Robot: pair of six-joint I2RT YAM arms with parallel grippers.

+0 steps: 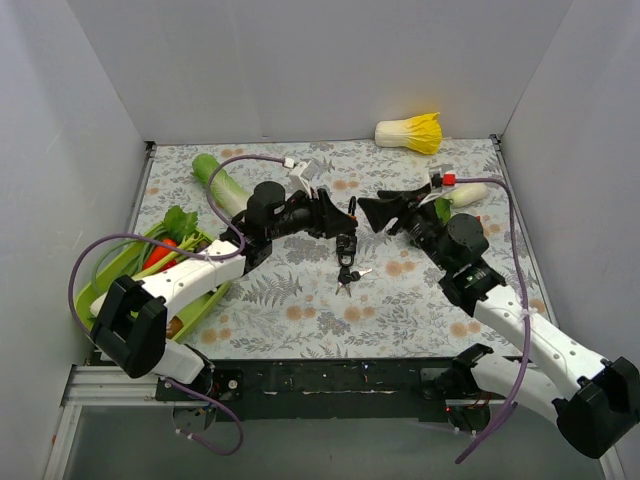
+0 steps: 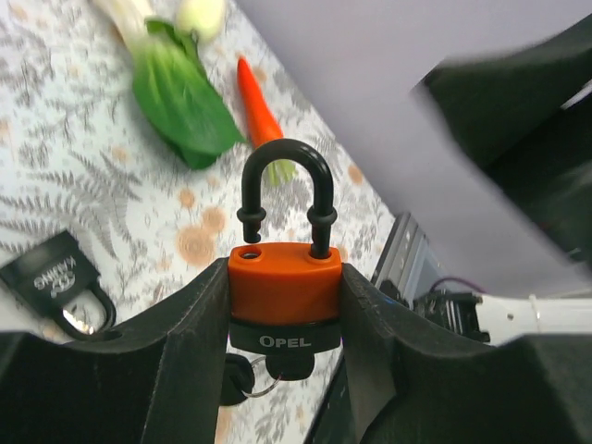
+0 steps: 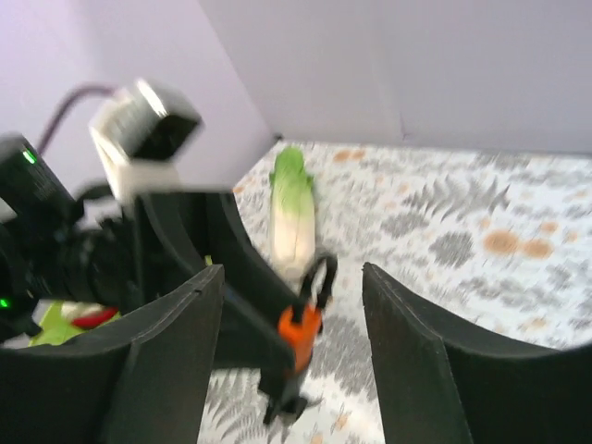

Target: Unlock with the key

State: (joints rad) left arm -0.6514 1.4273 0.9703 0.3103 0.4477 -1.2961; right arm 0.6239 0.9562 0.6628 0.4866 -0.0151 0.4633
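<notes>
The left arm (image 1: 190,280) reaches in over the middle of the bench (image 1: 300,325), and its jaws are partly closed on the padlock (image 2: 285,287), pressing on the two sides of its orange body. The lock is held up off the patterned surface, with its black shackle (image 2: 282,194) pointing away from the wrist. One leg of the shackle sits in the body. The other has come out of its hole and stands just above it, so the lock is open. A black key (image 2: 277,363) is in the underside, and from the overhead camera a small bunch of keys (image 1: 347,275) lies on the bench by a second, black padlock.

The right arm (image 1: 520,320) comes in from the opposite side. Its jaws stand wide apart and hold nothing. They face the padlock (image 3: 298,328) and are close to it without touching.

Around them are a green tray (image 1: 100,290) of vegetables at the left, a long pale-green stalk (image 1: 222,185) beyond it, and a yellow-leafed cabbage (image 1: 410,132) against the far wall. A carrot (image 2: 259,102) and a leafy green (image 2: 180,92) lie on the bench behind the held lock.
</notes>
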